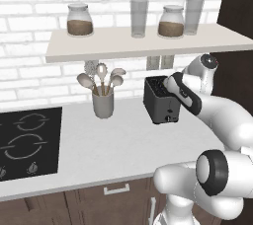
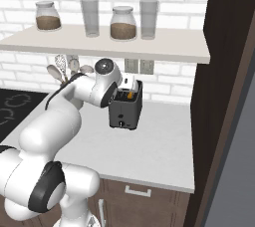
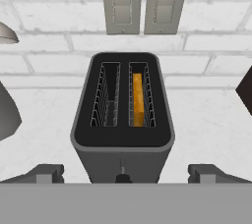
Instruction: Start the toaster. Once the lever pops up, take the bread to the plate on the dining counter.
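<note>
Jaws over the toaster, bread down in its slot

I saw the jaws spread wide and empty, one tip on either side of the toaster. It stood on the worktop by the brick wall, right of the utensil cup. The bread sat in the right-hand slot.

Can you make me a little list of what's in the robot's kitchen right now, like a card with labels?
toaster: small boxy dark grey toaster, on the white worktop by the brick wall
bread: orange-tan slice, down in the right slot in the hand view
other slot: empty
gripper: two-finger gripper, open, above the toaster's front
lever: small dark tab low on the front, not yet pressed
nearby: grey utensil cup, black hob
</note>
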Controlling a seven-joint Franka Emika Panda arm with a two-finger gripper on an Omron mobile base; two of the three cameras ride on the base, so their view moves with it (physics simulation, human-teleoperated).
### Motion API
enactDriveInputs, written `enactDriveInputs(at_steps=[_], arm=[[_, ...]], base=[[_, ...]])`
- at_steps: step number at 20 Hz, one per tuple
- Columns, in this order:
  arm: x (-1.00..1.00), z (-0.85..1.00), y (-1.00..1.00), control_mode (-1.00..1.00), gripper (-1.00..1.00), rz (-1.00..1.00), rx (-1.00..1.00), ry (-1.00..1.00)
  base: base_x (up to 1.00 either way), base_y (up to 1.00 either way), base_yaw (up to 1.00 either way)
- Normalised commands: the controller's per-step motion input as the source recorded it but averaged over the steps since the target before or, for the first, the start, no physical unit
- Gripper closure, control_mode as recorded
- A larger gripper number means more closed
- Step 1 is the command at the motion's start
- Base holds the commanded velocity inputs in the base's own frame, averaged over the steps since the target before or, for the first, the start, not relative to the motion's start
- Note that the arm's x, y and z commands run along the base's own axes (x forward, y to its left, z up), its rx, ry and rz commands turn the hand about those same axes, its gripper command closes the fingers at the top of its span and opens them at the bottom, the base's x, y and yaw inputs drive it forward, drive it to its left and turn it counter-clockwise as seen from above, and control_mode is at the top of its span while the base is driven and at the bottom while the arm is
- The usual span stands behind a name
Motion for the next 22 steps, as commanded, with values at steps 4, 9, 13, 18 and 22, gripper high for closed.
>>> enactDriveInputs(at_steps=[4,9,13,18,22], arm=[[0.0,0.0,0.0,-1.0,-1.0,0.0,0.0,0.0],[0.0,0.0,0.0,-1.0,-1.0,0.0,0.0,0.0],[0.0,0.0,0.0,-1.0,-1.0,0.0,0.0,0.0],[0.0,0.0,0.0,-1.0,-1.0,0.0,0.0,0.0],[0.0,0.0,0.0,-1.0,-1.0,0.0,0.0,0.0]], base=[[0.0,0.0,0.0],[0.0,0.0,0.0],[0.0,0.0,0.0],[0.0,0.0,0.0],[0.0,0.0,0.0]])
